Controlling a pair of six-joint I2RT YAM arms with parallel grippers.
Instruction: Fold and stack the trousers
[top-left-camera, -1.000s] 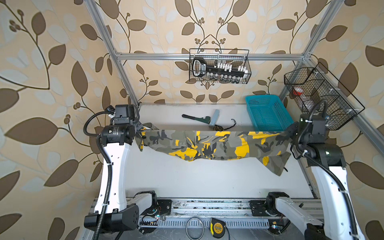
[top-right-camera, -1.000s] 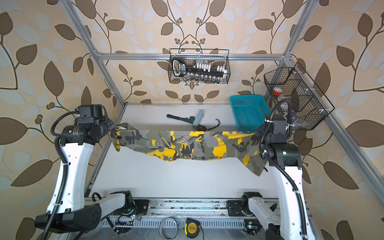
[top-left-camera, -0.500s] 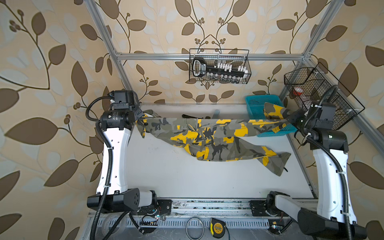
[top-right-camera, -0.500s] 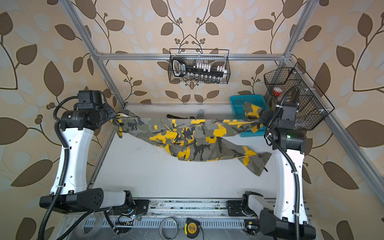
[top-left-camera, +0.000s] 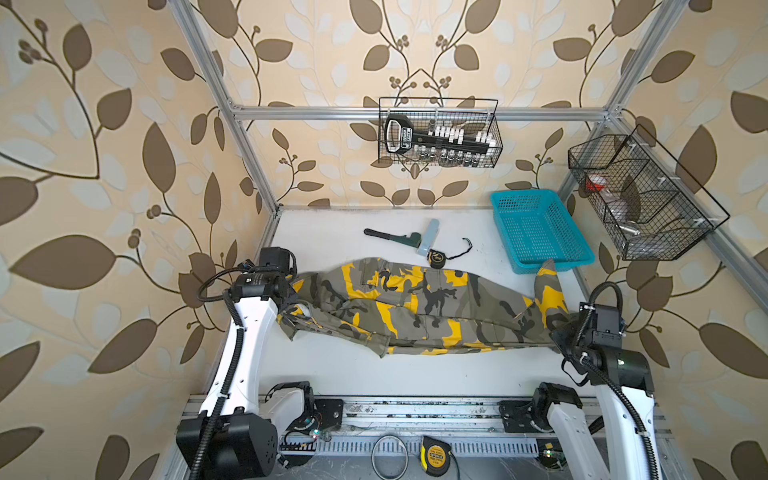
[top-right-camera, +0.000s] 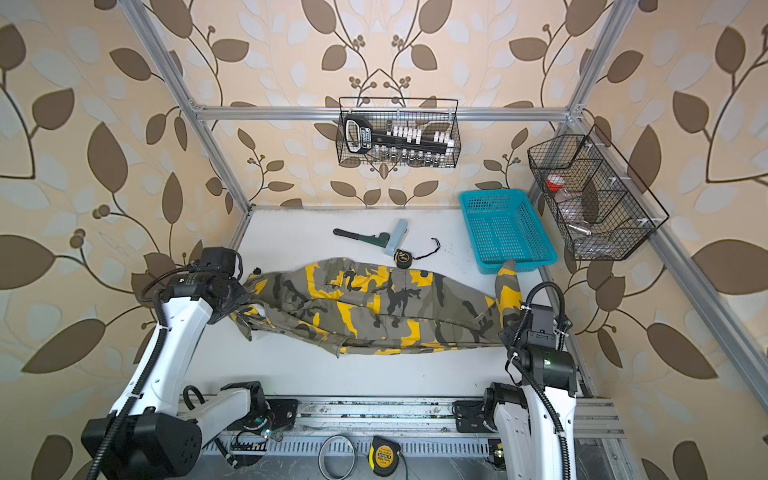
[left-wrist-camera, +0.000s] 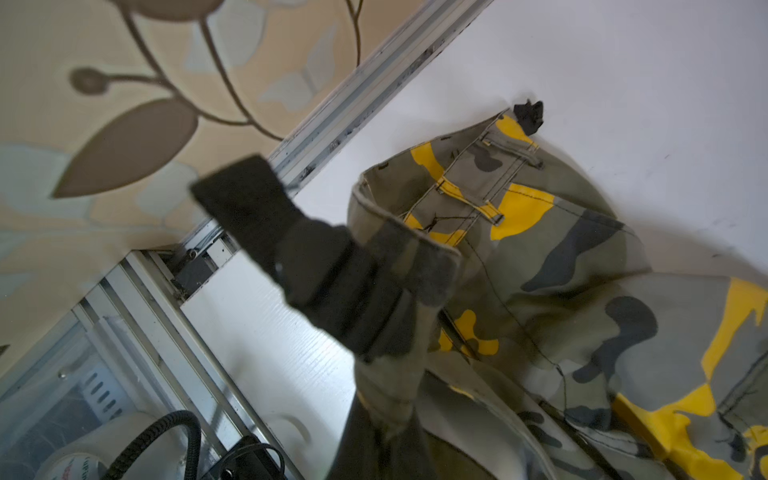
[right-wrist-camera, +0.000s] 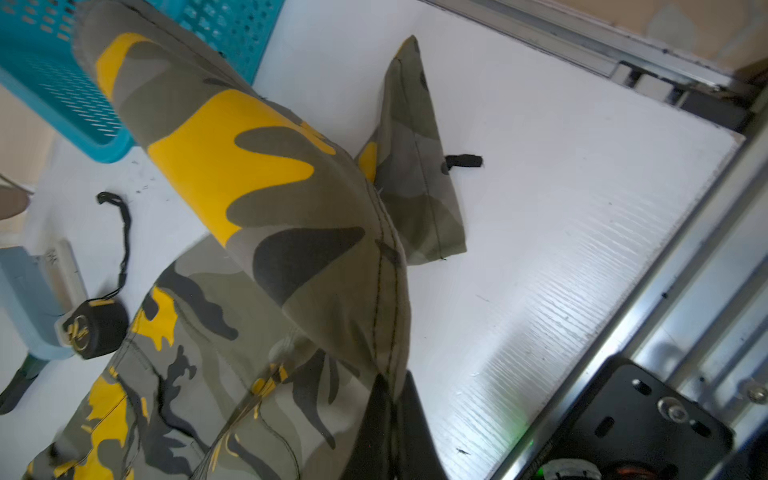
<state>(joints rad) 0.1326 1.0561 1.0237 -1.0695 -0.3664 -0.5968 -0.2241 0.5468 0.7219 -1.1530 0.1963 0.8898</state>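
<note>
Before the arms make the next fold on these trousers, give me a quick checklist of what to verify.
1. Left gripper shut on trousers' waistband: ok.
2. Right gripper shut on trousers: ok.
3. Flat on table: not ok, trousers creased.
4. Leg end clear of basket: not ok, reaches its front wall.
5. Tape measure clear of cloth: not ok, touches far edge.
</note>
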